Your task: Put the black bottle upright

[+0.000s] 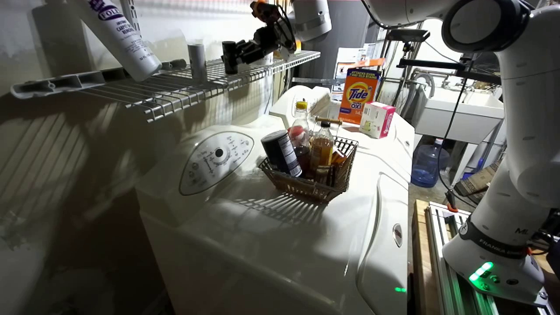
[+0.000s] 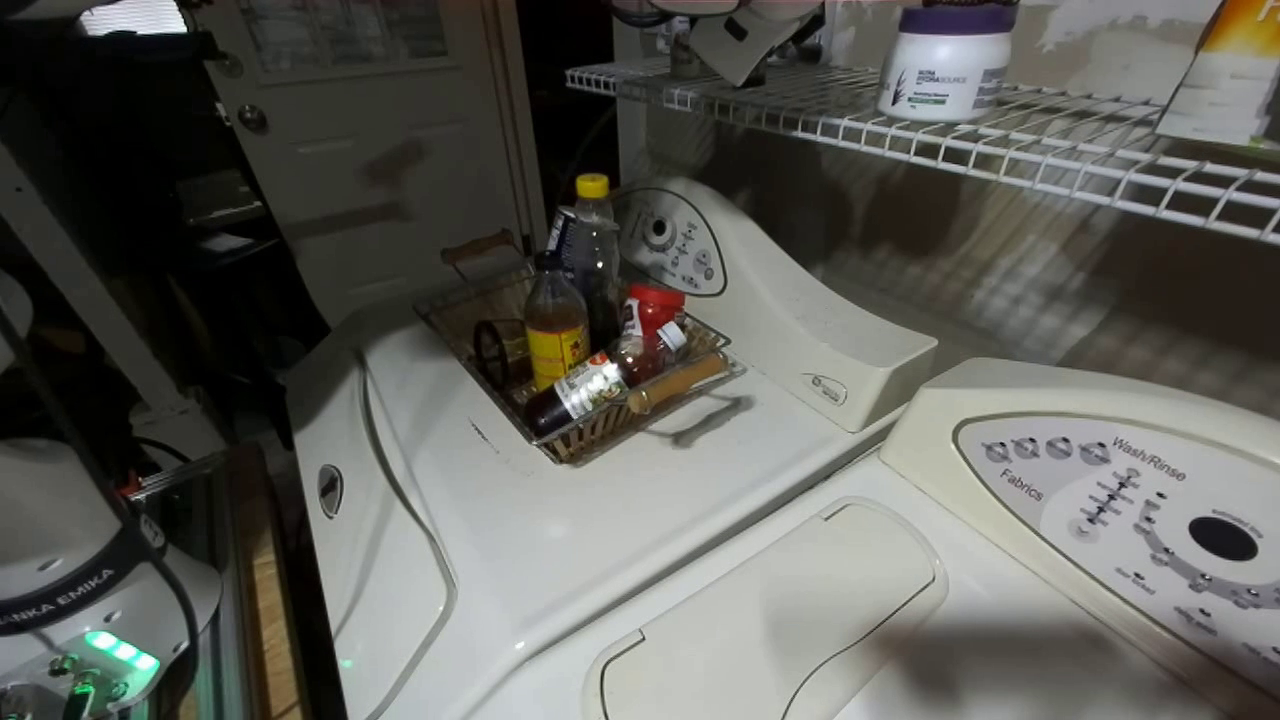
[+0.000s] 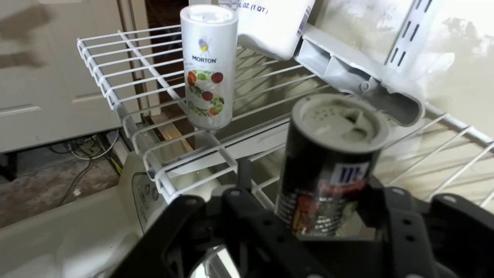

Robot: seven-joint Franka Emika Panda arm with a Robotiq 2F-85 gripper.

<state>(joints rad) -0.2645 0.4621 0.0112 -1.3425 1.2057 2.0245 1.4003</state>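
Bottle [image 3: 330, 166] (the black one): looks upright on the wire table [image 3: 125, 119], axis vertical // tool [image 3: 308, 187]: straddles it, spread, gap showing on the wrist view's left, can't tell about contact on the right // next, we reckon: back straight out, no sideways bump

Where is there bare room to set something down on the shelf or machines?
Shelf: the outer corner, bordered by the white shaker and jug. Machine top, in an exterior view: between the basket and neighbouring machine. Crowded: inside the basket, packed with bottles, and beside the black bottle, where the gripper is.
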